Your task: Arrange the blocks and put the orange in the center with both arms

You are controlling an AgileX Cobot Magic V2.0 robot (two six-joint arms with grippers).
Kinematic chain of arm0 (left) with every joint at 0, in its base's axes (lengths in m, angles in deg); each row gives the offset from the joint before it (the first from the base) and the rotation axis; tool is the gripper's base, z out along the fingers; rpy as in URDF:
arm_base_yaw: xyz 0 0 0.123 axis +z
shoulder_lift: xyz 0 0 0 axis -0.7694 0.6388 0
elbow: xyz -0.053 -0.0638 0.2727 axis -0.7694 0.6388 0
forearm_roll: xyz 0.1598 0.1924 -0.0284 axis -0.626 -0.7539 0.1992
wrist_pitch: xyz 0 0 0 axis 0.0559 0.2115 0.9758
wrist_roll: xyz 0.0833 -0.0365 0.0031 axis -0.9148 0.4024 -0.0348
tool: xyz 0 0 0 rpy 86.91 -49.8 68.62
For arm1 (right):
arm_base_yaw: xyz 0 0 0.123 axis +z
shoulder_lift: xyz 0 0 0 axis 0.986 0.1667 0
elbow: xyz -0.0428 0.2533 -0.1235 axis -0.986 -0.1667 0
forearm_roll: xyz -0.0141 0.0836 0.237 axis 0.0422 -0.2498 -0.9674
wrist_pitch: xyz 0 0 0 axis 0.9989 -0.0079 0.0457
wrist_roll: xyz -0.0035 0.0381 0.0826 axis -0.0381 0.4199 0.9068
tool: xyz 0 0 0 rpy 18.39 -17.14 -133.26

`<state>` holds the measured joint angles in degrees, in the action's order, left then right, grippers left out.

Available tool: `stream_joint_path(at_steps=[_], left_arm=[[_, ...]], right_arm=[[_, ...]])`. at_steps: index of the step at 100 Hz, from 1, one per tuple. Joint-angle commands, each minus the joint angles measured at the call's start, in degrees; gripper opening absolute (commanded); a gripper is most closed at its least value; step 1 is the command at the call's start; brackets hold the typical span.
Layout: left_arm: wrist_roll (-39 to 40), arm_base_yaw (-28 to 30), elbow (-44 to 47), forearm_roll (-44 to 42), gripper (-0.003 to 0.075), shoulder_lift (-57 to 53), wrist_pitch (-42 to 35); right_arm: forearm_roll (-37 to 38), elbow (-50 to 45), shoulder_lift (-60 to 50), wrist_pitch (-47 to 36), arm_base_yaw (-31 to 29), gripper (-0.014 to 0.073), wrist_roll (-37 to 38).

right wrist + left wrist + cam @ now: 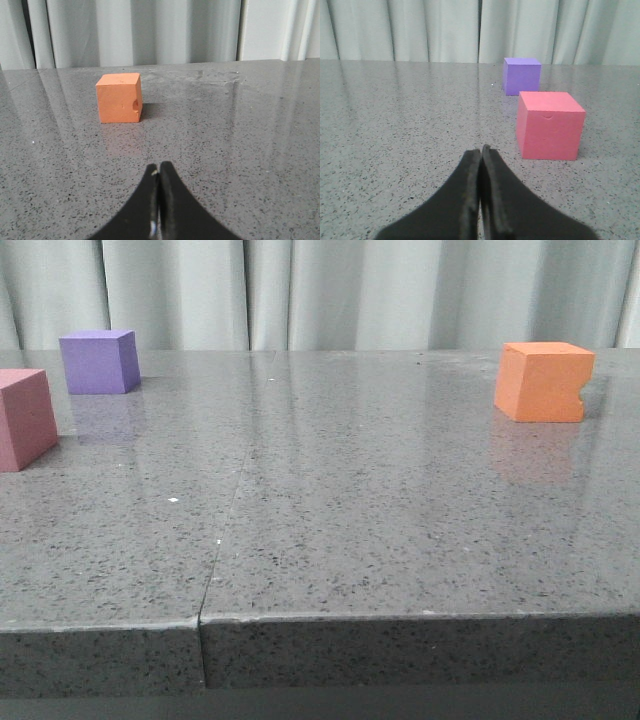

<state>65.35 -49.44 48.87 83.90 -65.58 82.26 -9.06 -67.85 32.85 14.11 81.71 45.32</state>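
Pale curtains [300, 290] hang behind the speckled grey counter [350, 540], where the purple block [98, 361] stands far back on my left with the pink block [24, 420] just in front of it, near but apart, while the orange block [541, 382] sits alone well off to my right with its notched edge showing. My left gripper [480, 150] hovers low over the counter with its jaws pressed together on nothing, the pink block a little ahead. My right gripper [159, 170] is likewise pinched closed and empty, the orange block standing well ahead of it.
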Motion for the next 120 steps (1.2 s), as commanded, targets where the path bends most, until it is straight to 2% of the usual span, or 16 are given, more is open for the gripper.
stream_joint_path(at_steps=[1, 88, 100, 120], left_arm=[[0.1, 0.1, 2.3, 0.1, -0.002, -1.8, -4.8], [0.1, 0.1, 2.3, 0.1, -0.002, -1.8, -4.8], [0.1, 0.1, 2.3, 0.1, -0.002, -1.8, -4.8], [0.1, 0.1, 2.3, 0.1, -0.002, -1.8, -4.8]], right_arm=[[0.0, 1.0, -1.3, -4.8, -0.4, -0.0069, -0.6], [0.0, 1.5, -1.3, -5.9, -0.4, -0.0069, -0.6], [0.0, 4.6, -1.1, -1.9, -0.3, -0.0069, -0.6], [0.0, 13.5, 1.6, 11.2, -0.3, -0.0069, -0.6]])
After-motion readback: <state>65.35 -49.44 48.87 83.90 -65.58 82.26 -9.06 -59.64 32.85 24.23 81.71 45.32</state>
